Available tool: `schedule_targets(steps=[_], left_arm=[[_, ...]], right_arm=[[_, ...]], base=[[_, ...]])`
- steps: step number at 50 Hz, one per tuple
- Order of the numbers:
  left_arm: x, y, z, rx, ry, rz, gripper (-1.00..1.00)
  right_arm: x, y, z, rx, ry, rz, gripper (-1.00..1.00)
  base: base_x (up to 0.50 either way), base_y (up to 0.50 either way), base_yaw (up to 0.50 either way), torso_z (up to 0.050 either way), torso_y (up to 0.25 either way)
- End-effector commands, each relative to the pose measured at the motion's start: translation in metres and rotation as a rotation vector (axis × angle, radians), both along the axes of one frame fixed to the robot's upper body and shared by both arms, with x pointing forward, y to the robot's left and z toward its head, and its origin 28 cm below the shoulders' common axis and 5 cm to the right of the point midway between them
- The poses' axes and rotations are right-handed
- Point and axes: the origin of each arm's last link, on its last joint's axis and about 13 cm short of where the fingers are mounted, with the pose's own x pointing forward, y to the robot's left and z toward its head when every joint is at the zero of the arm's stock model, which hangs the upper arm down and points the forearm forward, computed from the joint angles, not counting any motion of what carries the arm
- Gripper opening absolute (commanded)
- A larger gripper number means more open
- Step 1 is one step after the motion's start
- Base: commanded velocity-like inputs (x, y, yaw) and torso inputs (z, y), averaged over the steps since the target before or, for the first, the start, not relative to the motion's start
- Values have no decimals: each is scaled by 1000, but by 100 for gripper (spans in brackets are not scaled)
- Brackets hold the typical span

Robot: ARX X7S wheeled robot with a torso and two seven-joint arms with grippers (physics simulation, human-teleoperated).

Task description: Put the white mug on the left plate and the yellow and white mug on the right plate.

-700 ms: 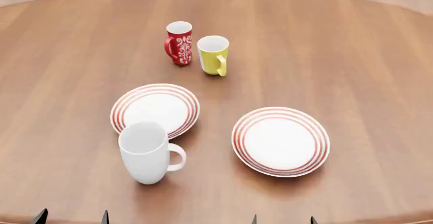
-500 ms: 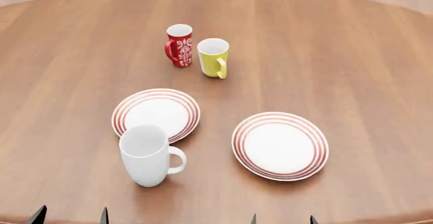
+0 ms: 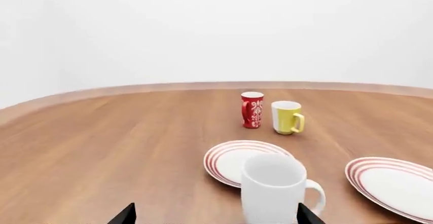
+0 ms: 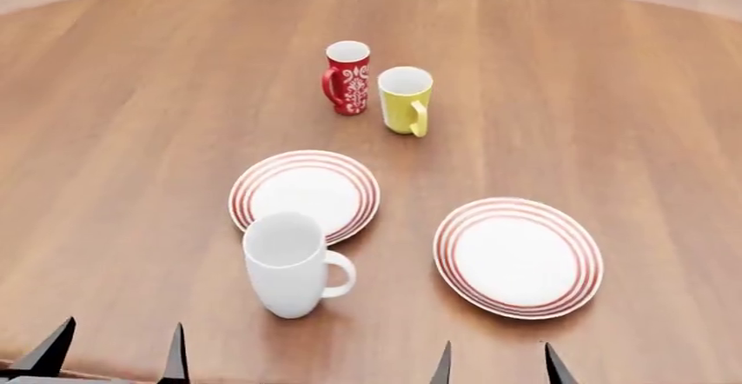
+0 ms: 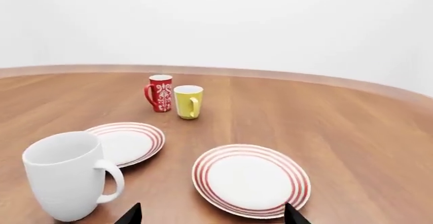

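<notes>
White mug unmarked, red mug floral pattern, no lettering

My head camera has swung: everything on the surface now sits further right in its view than half a second ago. The red mug and the yellow and white mug have slid right together, as have the left plate, the right plate and the white mug. At the view's near edge, the dark tips of my left gripper and right gripper rise higher into frame.
</notes>
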Motion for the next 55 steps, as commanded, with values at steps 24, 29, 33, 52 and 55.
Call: schedule_targets(steps=[24, 29, 33, 52, 55], left_arm=[[-3, 0, 4, -8, -7, -41, 100], [-4, 0, 5, -13, -8, -36, 100], [-5, 0, 5, -20, -5, -40, 100], [-6, 1, 9, -28, -11, -46, 100], [-6, 1, 8, -27, -9, -49, 100]], right_arm=[[9, 7, 3, -32, 9, 41, 100], [9, 9, 3, -37, 12, 51, 100], [9, 9, 3, -39, 11, 55, 100], [5, 4, 14, 87, -122, 21, 100], [6, 4, 12, 106, -137, 25, 100]], base=[[0, 0, 500, 0, 0], [0, 0, 500, 0, 0], [0, 0, 500, 0, 0], [48, -66, 237, 0, 0], [246, -442, 0, 0, 0]])
